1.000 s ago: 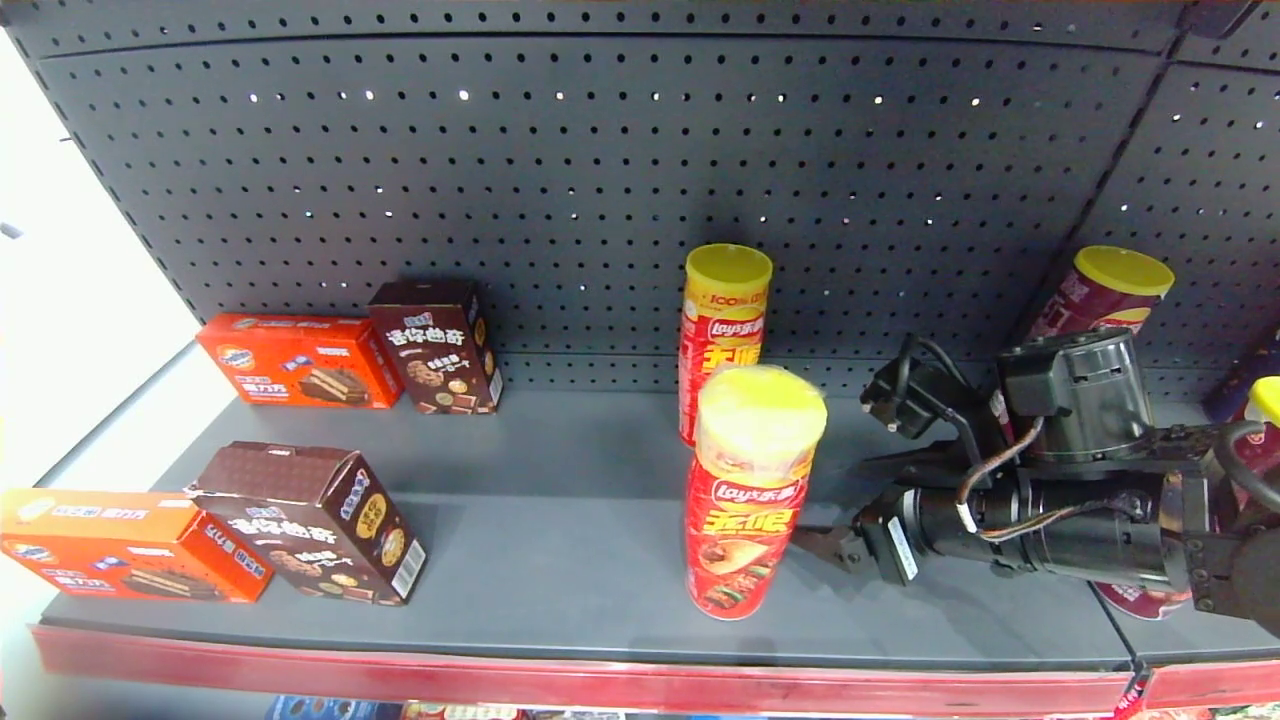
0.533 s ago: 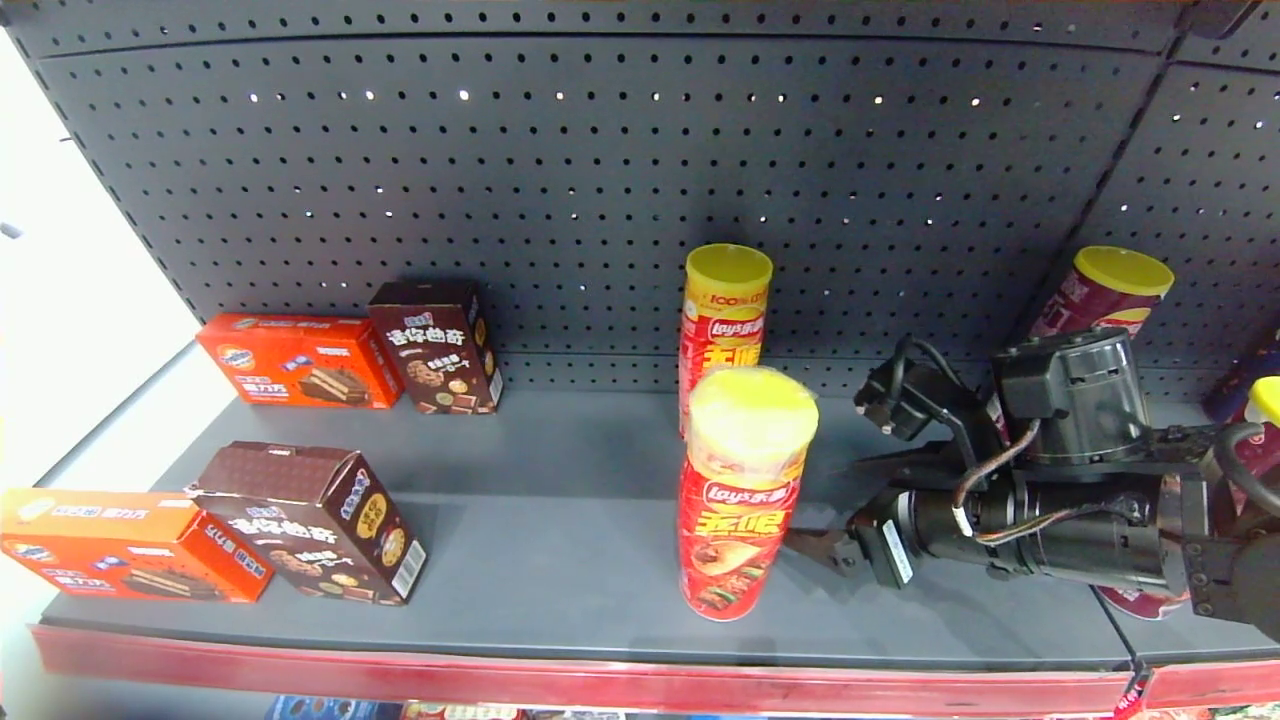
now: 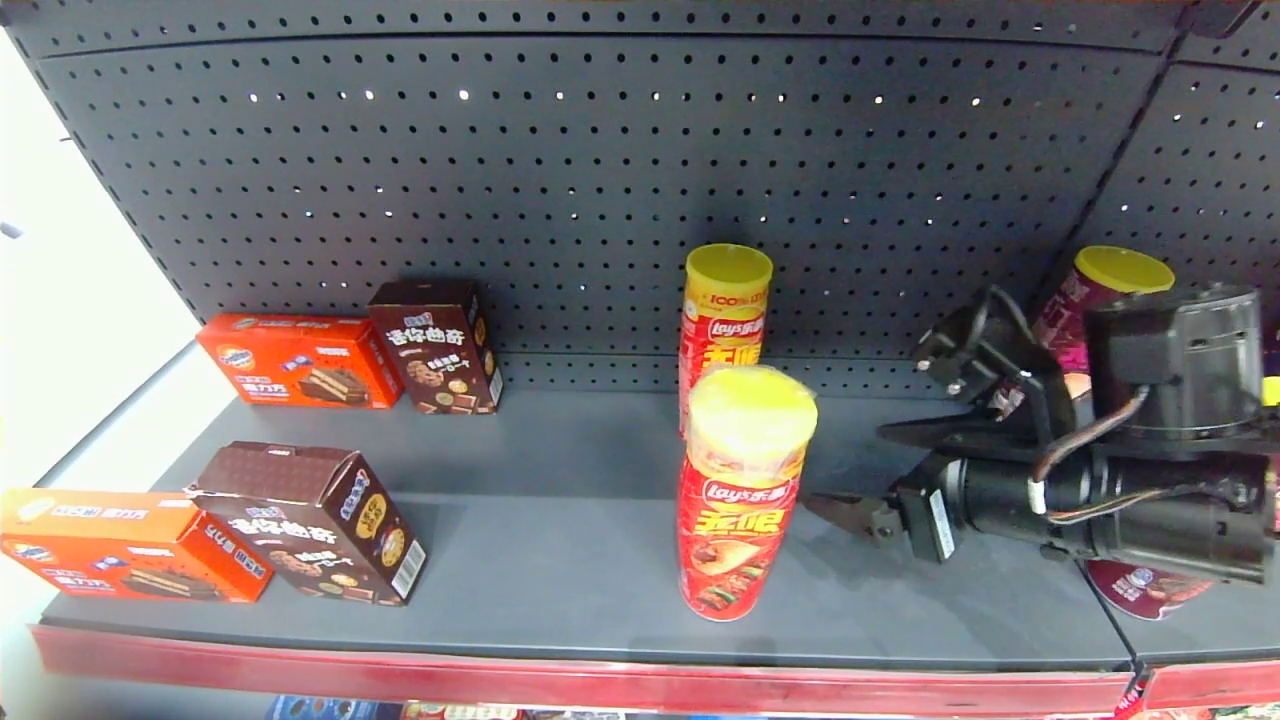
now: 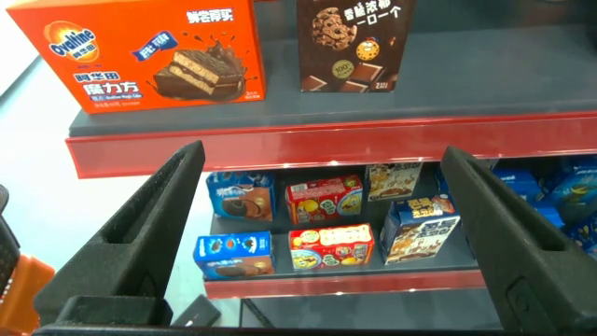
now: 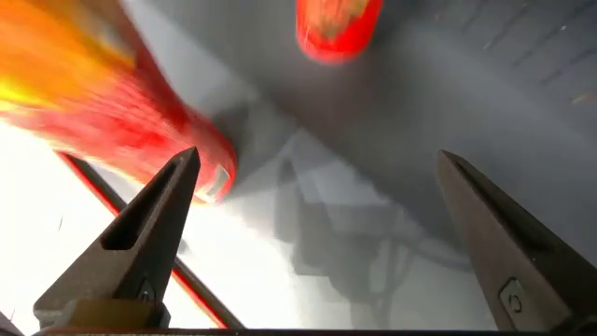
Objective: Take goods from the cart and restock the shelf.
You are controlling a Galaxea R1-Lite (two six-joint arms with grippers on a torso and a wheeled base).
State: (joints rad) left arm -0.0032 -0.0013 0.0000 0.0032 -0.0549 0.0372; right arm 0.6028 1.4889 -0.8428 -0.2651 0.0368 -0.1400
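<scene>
right gripper (image 3: 850, 467): jaws are held wide apart, nothing is gripped; it is drawing away to the right from the front can, not touching.
front can (image 3: 745, 490): red, yellow lid; it is stood upright near the front edge of the shelf (image 3: 560, 590).
rear can (image 3: 725, 320): is stood upright directly behind.
left gripper (image 4: 317, 233): jaws are spread, nothing is gripped.
boxes (image 3: 300, 520): 4 are placed at the shelf's left end, 2 orange, 2 brown.
</scene>
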